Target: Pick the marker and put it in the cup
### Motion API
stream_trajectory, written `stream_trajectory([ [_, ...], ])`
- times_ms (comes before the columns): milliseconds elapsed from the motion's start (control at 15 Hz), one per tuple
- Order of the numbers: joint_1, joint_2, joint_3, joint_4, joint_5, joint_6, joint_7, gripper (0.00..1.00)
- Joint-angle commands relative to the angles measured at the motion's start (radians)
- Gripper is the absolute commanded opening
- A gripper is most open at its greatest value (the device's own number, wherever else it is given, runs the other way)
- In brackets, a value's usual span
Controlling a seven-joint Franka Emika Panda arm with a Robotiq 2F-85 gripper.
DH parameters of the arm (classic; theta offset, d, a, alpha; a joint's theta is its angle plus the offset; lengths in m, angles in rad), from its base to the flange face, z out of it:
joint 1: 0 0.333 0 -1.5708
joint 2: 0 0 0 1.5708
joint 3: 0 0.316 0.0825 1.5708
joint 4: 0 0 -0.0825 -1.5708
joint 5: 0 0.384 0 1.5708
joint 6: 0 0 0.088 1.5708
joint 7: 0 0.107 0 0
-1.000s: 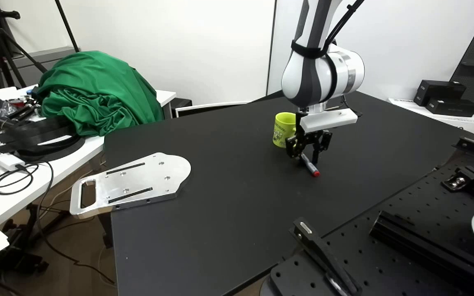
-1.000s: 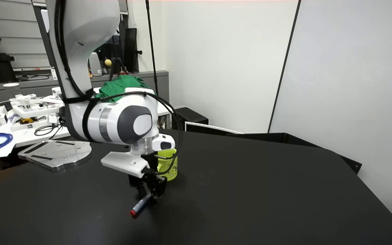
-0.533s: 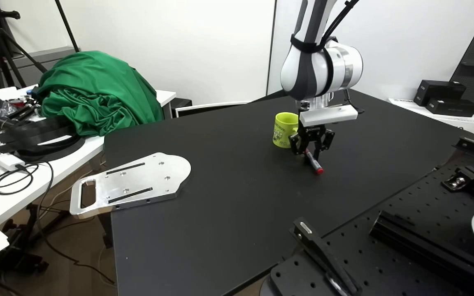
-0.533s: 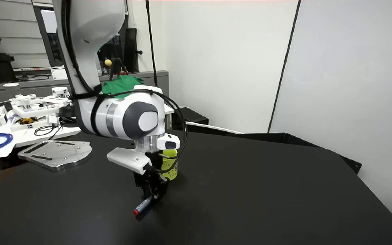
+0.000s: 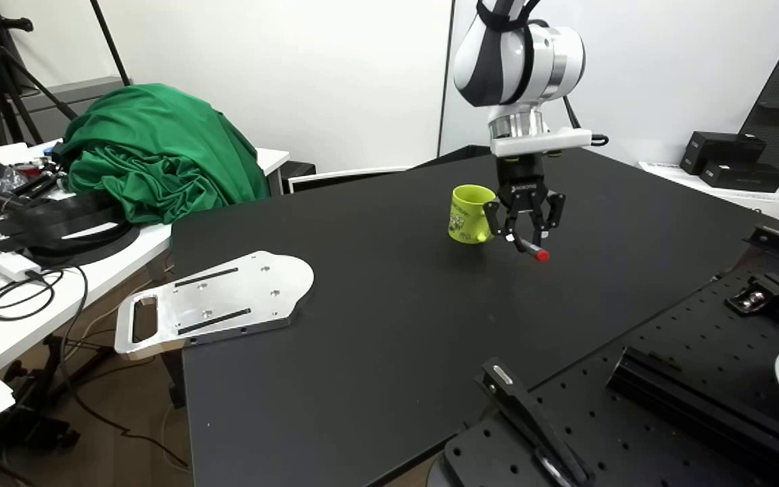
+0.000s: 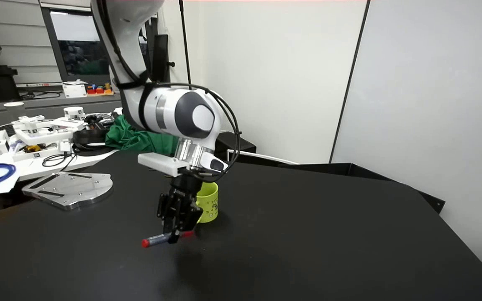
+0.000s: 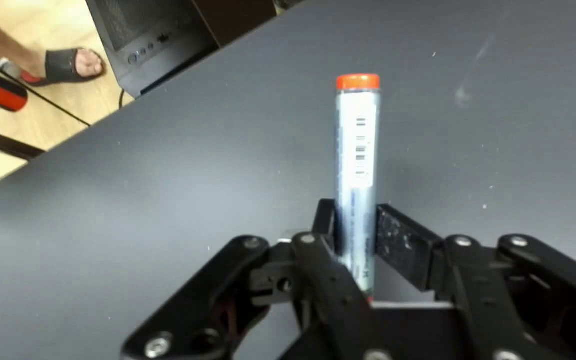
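Black, two-fingered gripper (image 7: 356,222) pinches a slim grey-blue, red-ended marker (image 7: 358,175) above the black tabletop (image 5: 362,318); the yellow-green handled mug (image 5: 468,216) stands upright just beside, so the marker's near-level axis probably needs tipping steeply.

Your marker (image 7: 358,150), grey with red ends, is held aloft and sideways, near the upright yellow-green cup (image 5: 468,216).

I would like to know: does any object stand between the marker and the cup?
No, nothing visible stands between the marker and the cup. The gripper holds the marker low, near the cup, so it should probably rise before going in.
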Motion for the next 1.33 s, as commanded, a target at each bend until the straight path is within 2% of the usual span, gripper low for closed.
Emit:
stream_trajectory([
  [0, -0.049, -0.05, 0.014, 0.087, 0.044, -0.277, 0.07, 0.06],
  [200, -0.088, -0.068, 0.011, 0.17, 0.124, -0.445, 0.087, 0.06],
  [400, -0.133, -0.057, 0.005, 0.242, 0.23, -0.531, 0.105, 0.06],
  [800, -0.22, -0.032, -0.007, 0.308, 0.4, -0.524, 0.097, 0.06],
  [1267, -0.28, 0.029, -0.007, 0.372, 0.616, -0.44, 0.046, 0.06],
])
